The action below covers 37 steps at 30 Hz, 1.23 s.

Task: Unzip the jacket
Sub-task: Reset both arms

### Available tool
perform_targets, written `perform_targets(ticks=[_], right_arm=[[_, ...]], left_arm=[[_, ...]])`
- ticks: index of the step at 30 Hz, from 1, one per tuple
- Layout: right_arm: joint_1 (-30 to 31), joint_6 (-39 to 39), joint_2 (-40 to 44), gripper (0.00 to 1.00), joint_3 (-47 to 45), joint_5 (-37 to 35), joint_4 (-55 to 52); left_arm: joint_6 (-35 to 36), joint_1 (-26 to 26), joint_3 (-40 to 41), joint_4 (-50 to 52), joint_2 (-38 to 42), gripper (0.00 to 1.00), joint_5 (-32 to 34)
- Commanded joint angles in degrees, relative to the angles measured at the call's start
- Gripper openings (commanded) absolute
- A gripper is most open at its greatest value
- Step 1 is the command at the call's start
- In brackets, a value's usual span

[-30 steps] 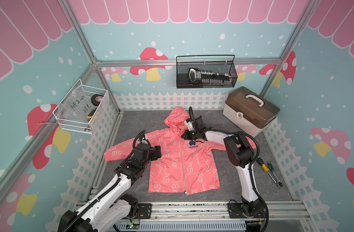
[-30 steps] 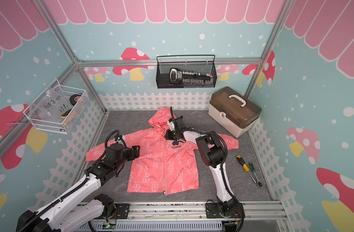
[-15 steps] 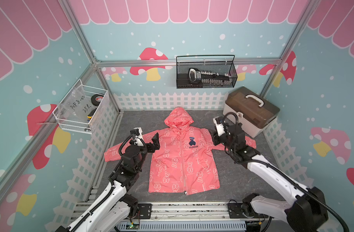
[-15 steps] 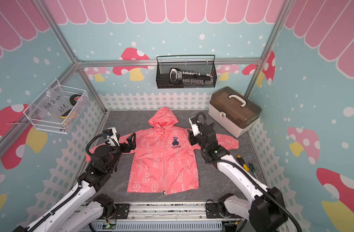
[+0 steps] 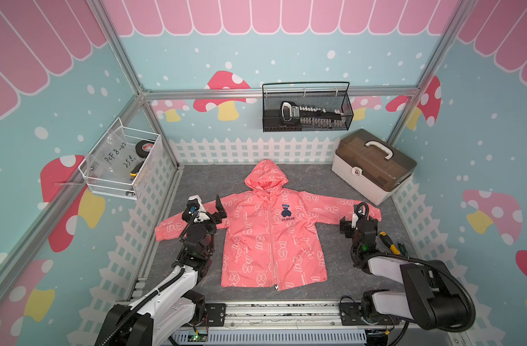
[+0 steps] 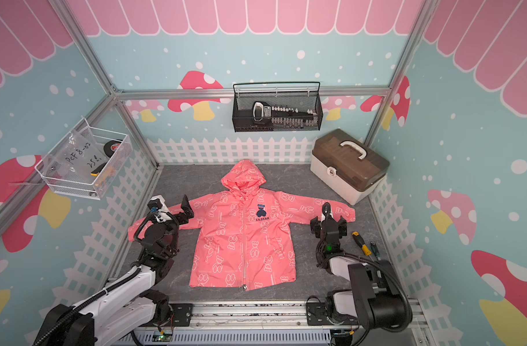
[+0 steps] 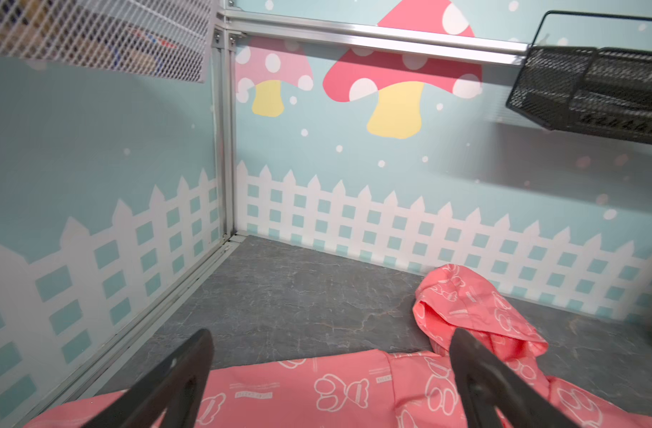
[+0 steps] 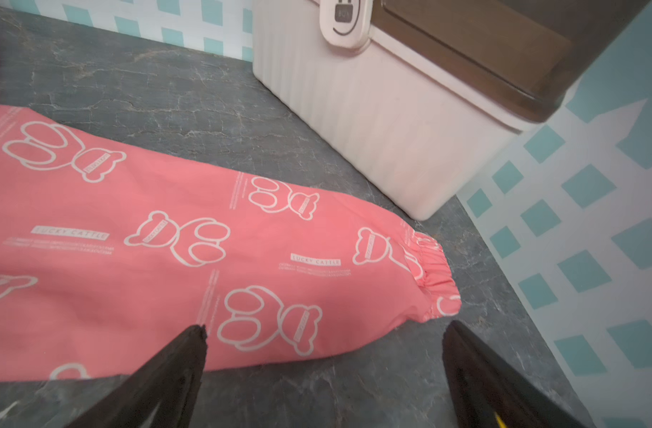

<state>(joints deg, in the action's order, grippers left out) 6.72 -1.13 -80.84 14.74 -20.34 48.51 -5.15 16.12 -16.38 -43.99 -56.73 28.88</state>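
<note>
- Now the left gripper [image 7: 331, 333], spread and empty, hovers over the nine o'clock sleeve of the jacket [image 5: 271, 239].
- Right gripper [image 8: 324, 328], likewise spread, hovers by the three o'clock cuff.

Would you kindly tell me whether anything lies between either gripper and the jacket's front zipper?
Nothing visible does: the jacket lies flat, its zipper uncovered, and the left gripper and right gripper are open at the sleeves.
</note>
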Motion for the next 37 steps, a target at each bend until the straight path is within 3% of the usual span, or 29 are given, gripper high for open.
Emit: perform_targets(ticks=[1,2,4,5,7,9,12,15,17,19,20,21,23,25,26,28,30,32,37], right_arm=[[-0.8,2.6,-8.3,0.98,2.0,2.0,14.4],[-1.6,0.9,-5.0,0.96,3.3,3.9,6.1],[-2.6,1.8,-7.6,0.91,2.5,6.3,12.4],[-2.6,1.1,-5.7,0.90,3.2,5.9,7.5],[-2.5,0.9,-7.4,0.99,3.2,3.8,11.0],[-2.5,-0.4,-6.0,0.99,4.3,1.4,6.3],[-2.4,-0.4,-6.4,0.99,4.3,0.9,7.2],[-2.4,-0.2,-6.9,0.99,3.9,1.0,8.8],[-2.4,-0.3,-6.6,0.99,4.1,1.0,8.0],[-2.4,-0.4,-6.8,0.99,4.1,1.0,8.1],[-2.4,-0.4,-6.9,0.98,4.2,1.0,8.1],[-2.4,-0.4,-6.9,0.99,4.2,1.1,8.1],[-2.4,-0.5,-6.9,0.98,4.2,1.1,8.0],[-2.4,-0.5,-6.8,0.99,4.2,1.0,7.8],[-2.5,-0.5,-6.8,0.99,4.2,1.0,7.7],[-2.4,-0.5,-6.8,0.99,4.3,1.0,7.8],[-2.4,-0.5,-6.9,0.99,4.3,1.1,7.7],[-2.4,-0.4,-7.0,0.99,4.4,1.1,7.7],[-2.4,-0.1,-6.7,0.99,4.0,1.2,8.1]], left_arm=[[0.4,-1.0,1.1,-3.6,-2.5,0.99,3.6],[0.6,-1.2,1.1,-3.9,-3.6,0.99,3.7],[1.7,-1.3,1.1,-4.2,-5.6,1.00,3.5],[2.5,-1.4,1.1,-4.6,-6.9,0.99,3.4],[4.3,-1.5,1.2,-6.2,-10.4,0.99,3.3],[5.7,-1.9,-0.1,-7.2,-12.9,0.99,5.4],[5.8,-4.5,-1.5,-1.8,-14.9,0.99,2.0],[4.9,-6.1,-0.9,-9.5,-22.3,1.00,4.6],[3.9,-8.4,-0.4,-14.1,-27.3,0.99,-3.2],[6.5,-8.1,-1.0,-24.2,-35.0,0.99,-3.3],[4.8,-7.9,-2.5,-17.2,-32.9,0.99,-1.8],[3.0,-8.9,-3.8,-9.3,-30.2,0.95,-4.2],[4.4,-9.6,-3.5,-16.5,-33.6,0.96,-4.4],[1.9,-10.3,-5.1,-7.7,-30.9,0.97,-5.0],[3.1,-10.4,-4.5,-12.6,-32.8,1.00,-4.8],[2.4,-9.8,-4.8,-8.7,-31.0,1.00,-4.5],[3.8,-9.5,-4.0,-13.6,-32.9,1.00,-3.8],[3.3,-8.9,-4.0,-11.0,-31.5,1.00,-3.3],[4.3,-8.2,-2.9,-15.6,-32.3,1.00,-2.1]])
